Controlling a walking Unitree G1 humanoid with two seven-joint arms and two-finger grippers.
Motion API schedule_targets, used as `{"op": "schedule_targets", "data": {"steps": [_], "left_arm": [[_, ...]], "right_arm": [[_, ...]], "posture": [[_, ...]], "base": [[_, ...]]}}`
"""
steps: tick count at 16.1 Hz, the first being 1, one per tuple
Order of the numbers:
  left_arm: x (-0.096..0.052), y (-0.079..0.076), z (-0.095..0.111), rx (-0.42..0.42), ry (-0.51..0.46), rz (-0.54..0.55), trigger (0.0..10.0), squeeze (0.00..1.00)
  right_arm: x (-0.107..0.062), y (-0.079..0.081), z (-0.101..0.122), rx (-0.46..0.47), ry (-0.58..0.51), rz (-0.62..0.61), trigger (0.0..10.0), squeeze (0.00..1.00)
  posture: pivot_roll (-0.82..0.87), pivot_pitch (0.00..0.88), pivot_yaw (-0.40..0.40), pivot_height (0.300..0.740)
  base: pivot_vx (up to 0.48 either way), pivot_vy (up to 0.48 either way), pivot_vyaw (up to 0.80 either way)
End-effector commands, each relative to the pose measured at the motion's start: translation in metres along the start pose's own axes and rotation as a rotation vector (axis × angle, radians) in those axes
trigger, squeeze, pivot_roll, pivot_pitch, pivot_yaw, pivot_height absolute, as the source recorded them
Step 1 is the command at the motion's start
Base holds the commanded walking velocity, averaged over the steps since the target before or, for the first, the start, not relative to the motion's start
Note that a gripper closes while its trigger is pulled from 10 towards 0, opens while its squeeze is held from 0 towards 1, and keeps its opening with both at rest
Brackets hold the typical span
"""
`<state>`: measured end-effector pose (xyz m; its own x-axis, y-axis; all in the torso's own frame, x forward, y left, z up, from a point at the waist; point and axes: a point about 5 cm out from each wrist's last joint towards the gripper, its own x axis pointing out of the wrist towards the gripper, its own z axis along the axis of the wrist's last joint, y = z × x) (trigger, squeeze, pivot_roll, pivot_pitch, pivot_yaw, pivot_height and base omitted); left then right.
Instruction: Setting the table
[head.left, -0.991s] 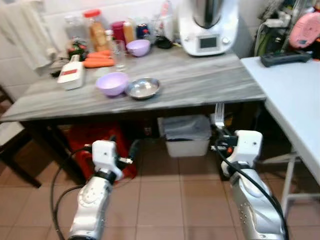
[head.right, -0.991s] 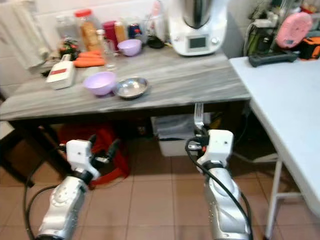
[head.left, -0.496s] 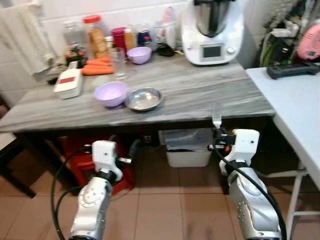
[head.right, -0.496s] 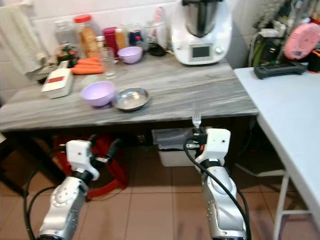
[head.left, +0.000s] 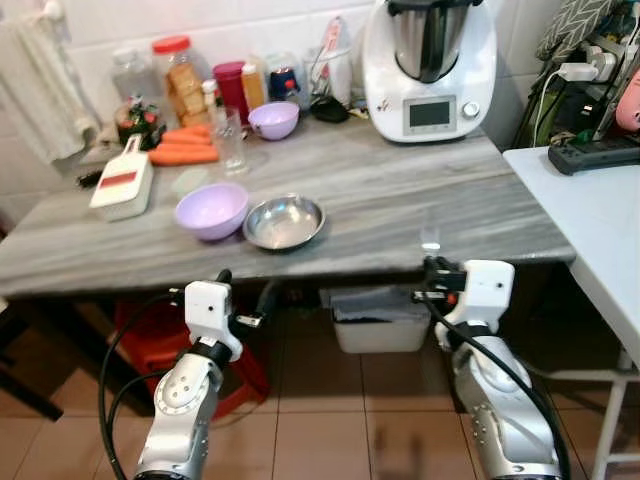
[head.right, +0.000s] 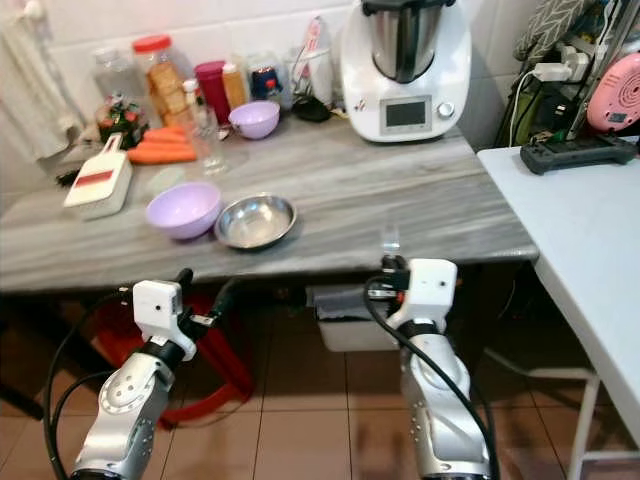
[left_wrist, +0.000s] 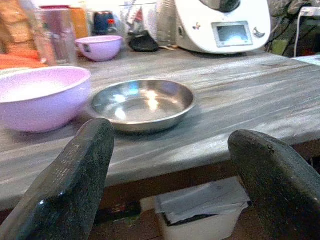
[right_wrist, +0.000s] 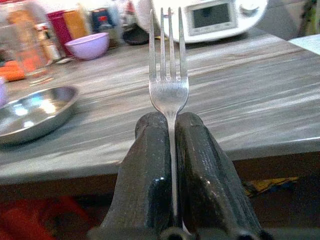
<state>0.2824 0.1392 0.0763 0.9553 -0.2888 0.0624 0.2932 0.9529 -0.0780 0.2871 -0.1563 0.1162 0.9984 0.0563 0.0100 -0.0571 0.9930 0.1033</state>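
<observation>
A long grey marble-patterned table (head.left: 400, 200) runs across the middle of the left eye view, with a white table (head.left: 600, 210) butting in at the right edge. At the upper centre stands a white kitchen machine (head.left: 428, 60) with a steel jug and a small screen. Along the back, toward the upper left, sit jars and bottles (head.left: 180, 75), a small purple bowl (head.left: 273, 119), a clear glass (head.left: 228, 140), carrots (head.left: 183, 152) and a white slicer with a red band (head.left: 122, 187). Under the table, lower centre, is a white bin (head.left: 378, 318); a red stool (head.left: 165, 335) shows at lower left.

Left of centre on the table, a larger purple bowl (head.left: 212, 210) sits just beside a steel dish (head.left: 284, 221).

Both silver arms rise from the bottom of the frame, below the table's front edge. The left gripper (left_wrist: 170, 170) holds nothing — its two black fingers (left_wrist: 75, 185) stand wide apart, and in the left wrist view the steel dish and purple bowl lie on the table beyond them. The right gripper (right_wrist: 172, 127), at the lower right of centre, has its fingers pressed together on the handle of a fork (right_wrist: 169, 75), tines pointing forward and higher than the table top — not touching it.
</observation>
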Motion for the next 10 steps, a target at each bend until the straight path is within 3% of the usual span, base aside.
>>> {"op": "schedule_targets", "data": {"steps": [1,7,10], "left_arm": [[0.001,-0.004,0.000,-0.002,0.002,-0.014,10.0,0.00],[-0.002,-0.005,-0.002,0.000,0.013,-0.022,10.0,0.00],[-0.010,0.003,-0.004,0.012,0.025,-0.005,10.0,0.00]], "right_arm": [[0.001,-0.003,0.002,-0.002,-0.008,-0.016,10.0,0.00],[-0.003,-0.004,0.000,0.002,-0.001,-0.020,10.0,0.00],[-0.004,-0.004,0.000,-0.006,0.003,-0.013,10.0,0.00]], "posture": [[-0.06,0.000,0.119,0.740],[-0.06,0.000,0.122,0.740],[-0.06,0.000,0.120,0.740]], "base": [[0.356,0.000,0.00],[0.376,0.000,0.00],[0.352,0.000,0.00]]}}
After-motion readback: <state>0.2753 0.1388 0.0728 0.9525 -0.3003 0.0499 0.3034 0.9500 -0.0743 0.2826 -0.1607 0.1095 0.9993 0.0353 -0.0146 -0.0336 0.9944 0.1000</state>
